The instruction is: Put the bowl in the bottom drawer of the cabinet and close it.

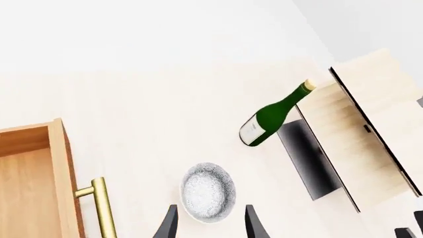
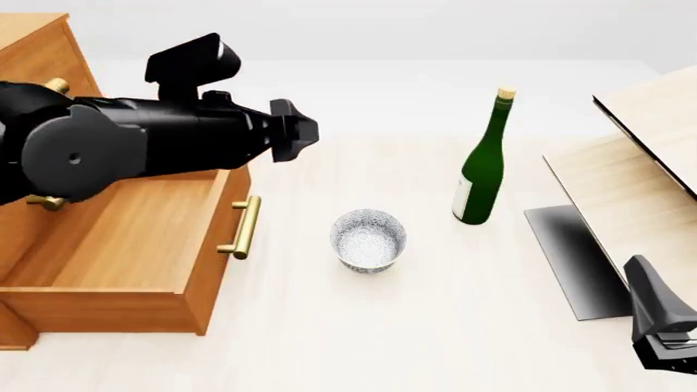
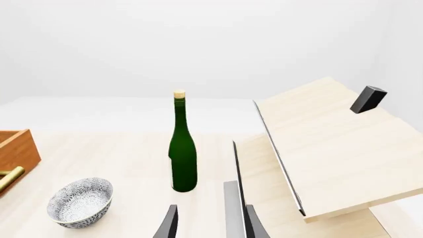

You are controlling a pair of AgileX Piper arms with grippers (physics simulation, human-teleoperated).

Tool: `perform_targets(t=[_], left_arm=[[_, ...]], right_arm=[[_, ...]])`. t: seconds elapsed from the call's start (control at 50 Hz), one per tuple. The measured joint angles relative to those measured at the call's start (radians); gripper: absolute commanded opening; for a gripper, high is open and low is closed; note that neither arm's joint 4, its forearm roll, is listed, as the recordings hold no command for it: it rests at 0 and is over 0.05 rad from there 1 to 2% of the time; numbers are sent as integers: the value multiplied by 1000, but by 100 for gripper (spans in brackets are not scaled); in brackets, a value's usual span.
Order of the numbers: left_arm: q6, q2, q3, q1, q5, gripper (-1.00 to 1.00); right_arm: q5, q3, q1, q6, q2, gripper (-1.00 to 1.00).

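While the left gripper (image 1: 210, 225) hangs released, its 2 fingers (image 1: 166, 224) spread with open air between them, the bowl (image 1: 208, 192) sits upright on the desk (image 1: 145, 109) just beyond the fingertips, centred on the gap, not touched. To one side of that gripper, the bottom drawer (image 2: 130, 245) stands pulled out of the cabinet (image 2: 38, 49), its brass handle (image 2: 246, 227) facing the bowl; nothing shows in the part of the drawer not hidden by the arm. Past the bowl, well apart, a green bottle (image 2: 482, 167) stands upright with a white label. Beyond the bottle, a pale wood panelled structure (image 2: 642, 147) rises at a slant.

Right gripper (image 3: 210, 223): released too, fingers parted, holding nothing, low at the desk's near edge. Ahead of it stands the bottle; the bowl lies off toward the drawer side, well clear.
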Motion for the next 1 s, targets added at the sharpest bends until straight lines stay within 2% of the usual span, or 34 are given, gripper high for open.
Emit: perform_targets(t=[1.0], left_arm=[[-137, 286, 100, 23, -289, 100]], right_arm=[[0, 0, 0, 0, 0, 100]])
